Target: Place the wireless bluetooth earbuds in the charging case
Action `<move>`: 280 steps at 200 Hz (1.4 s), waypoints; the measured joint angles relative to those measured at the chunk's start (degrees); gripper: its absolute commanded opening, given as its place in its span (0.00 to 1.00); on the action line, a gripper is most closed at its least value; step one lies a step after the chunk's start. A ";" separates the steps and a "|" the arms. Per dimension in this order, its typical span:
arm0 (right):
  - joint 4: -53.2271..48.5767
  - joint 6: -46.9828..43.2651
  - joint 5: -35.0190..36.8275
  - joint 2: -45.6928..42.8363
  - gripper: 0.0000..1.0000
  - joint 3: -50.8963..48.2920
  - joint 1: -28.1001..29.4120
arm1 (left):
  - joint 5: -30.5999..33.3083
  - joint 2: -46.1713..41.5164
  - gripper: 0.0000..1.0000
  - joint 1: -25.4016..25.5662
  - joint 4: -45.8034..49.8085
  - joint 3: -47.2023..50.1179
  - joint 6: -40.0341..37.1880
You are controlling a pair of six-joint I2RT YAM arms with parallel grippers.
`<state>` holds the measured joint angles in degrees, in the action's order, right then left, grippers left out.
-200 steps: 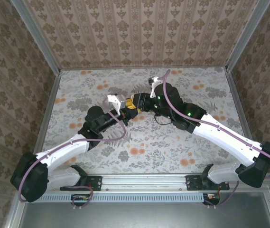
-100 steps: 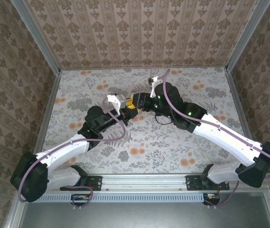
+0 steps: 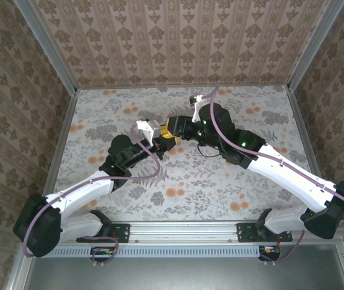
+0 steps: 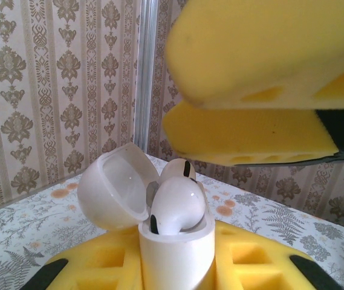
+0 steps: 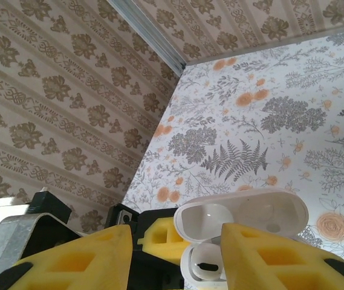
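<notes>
- The right hand [image 5: 176, 241] has just spread its yellow fingers [image 4: 250, 54] and pulled back a bit. It holds nothing now and hangs just above the charging case [image 4: 175, 254].
- The left hand [image 4: 175, 275] pinches the white case from both sides over the middle of the table [image 3: 99, 109]. The lid [image 4: 117, 190] is tipped open.
- Two white earbuds [image 4: 178, 205] sit in the case, one behind the other.
- The front one pokes up over the rim, so I think it may need a push before the lid shuts.
</notes>
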<state>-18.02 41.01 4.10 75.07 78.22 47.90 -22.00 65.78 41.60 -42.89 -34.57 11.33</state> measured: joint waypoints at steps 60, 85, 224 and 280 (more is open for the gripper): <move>-4.13 -3.32 -1.11 -2.45 0.49 3.61 -5.35 | -2.10 -0.31 0.25 0.00 1.38 0.00 -2.16; -8.37 -3.43 -5.29 -2.08 0.50 5.42 -11.63 | -4.94 -1.31 0.25 0.00 2.36 -0.04 -3.32; -22.21 -8.83 -26.97 10.29 0.52 12.83 -16.79 | -10.73 -1.90 0.26 0.00 4.76 -1.27 -5.14; -21.84 -9.35 -28.41 8.68 0.52 11.26 -17.33 | -9.73 -1.88 0.26 0.44 4.76 -1.25 -5.09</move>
<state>-39.86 31.66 -24.32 83.74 89.47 30.57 -31.73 63.90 42.04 -38.13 -35.81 6.24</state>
